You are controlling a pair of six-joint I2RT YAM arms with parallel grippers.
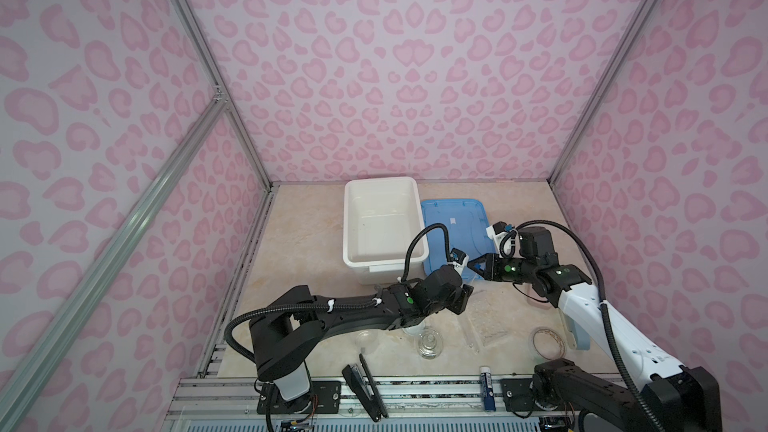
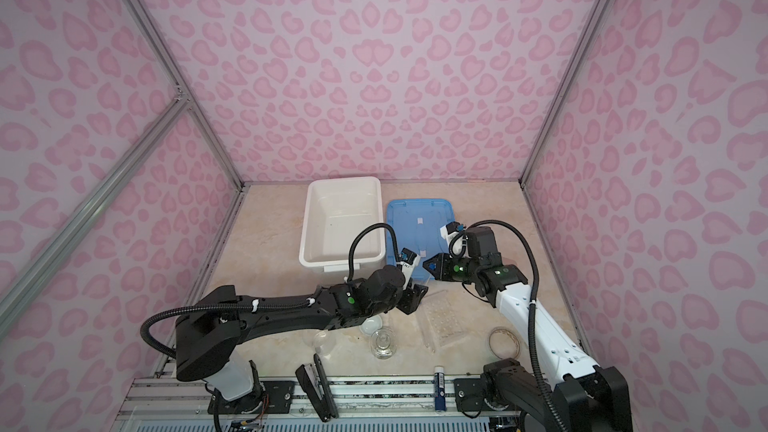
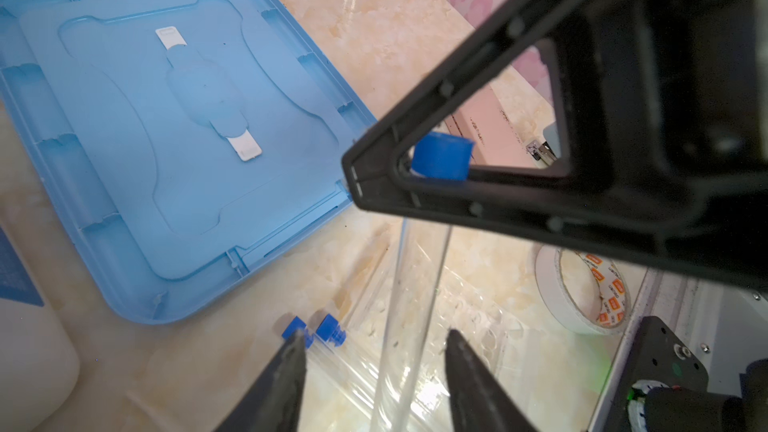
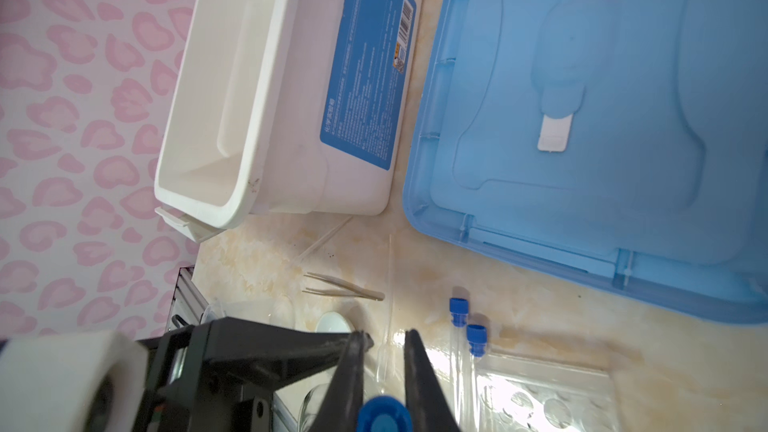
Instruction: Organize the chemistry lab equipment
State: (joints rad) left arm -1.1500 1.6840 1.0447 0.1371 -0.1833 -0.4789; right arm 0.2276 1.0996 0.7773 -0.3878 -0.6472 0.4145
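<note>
My right gripper (image 4: 386,334) is shut on the blue cap (image 4: 384,413) of a clear tube, above the table near the blue lid's corner (image 1: 471,263). In the left wrist view that cap (image 3: 442,157) shows through the right finger's frame. The tube (image 3: 415,305) hangs down between the fingers of my left gripper (image 3: 374,334), which stands open and apart from it. Two more blue-capped tubes (image 4: 467,322) lie beside the clear rack (image 4: 540,401). Tweezers (image 4: 345,288), a dropper (image 4: 390,284) and a white domed piece (image 4: 332,322) lie close by. A glass jar (image 1: 430,342) and a flask (image 1: 368,338) stand near the front.
An open white bin (image 1: 382,226) stands at the back, with the blue lid (image 1: 453,222) lying flat to its right. A tape roll (image 1: 548,342), a black stapler (image 1: 365,388) and a blue-and-white stick (image 1: 487,388) sit along the front edge.
</note>
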